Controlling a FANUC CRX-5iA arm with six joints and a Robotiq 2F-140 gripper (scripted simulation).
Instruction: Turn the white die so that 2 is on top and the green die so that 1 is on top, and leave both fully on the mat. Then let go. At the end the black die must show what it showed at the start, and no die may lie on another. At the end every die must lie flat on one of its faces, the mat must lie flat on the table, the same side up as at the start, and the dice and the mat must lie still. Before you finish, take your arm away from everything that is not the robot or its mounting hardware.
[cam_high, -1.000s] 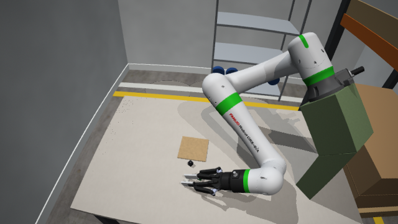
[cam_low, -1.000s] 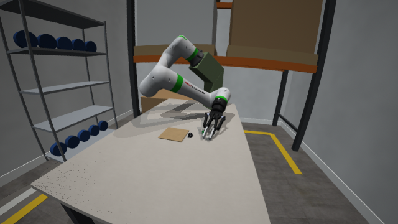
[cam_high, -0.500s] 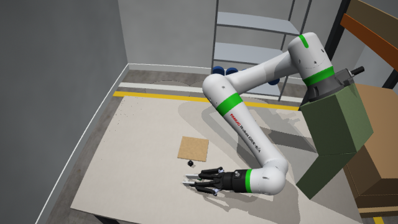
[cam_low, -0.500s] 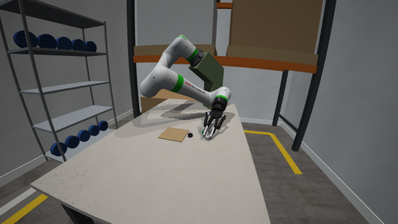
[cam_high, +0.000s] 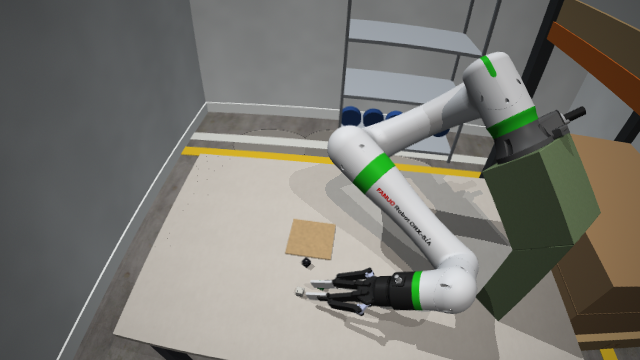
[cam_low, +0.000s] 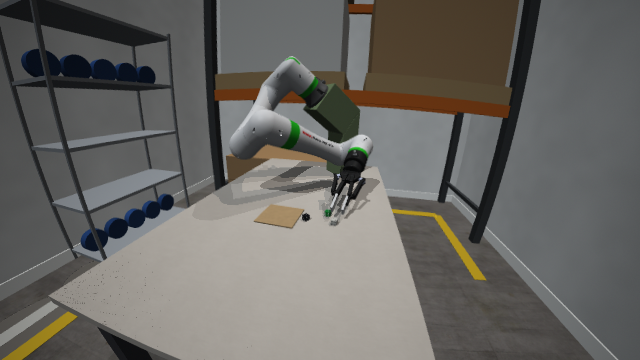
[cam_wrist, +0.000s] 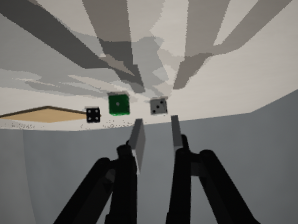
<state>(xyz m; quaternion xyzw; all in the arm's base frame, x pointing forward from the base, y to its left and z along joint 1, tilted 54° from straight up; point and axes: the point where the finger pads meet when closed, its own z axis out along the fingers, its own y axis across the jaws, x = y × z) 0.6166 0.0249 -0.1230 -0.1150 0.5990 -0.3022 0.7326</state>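
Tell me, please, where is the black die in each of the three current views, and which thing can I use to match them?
Top: the black die is just below the mat, left of the gripper.
Exterior: near the centre, slightly lower, just right of the mat.
Wrist: left of centre, between the mat and the green die.
Shared landmark: the tan mat.
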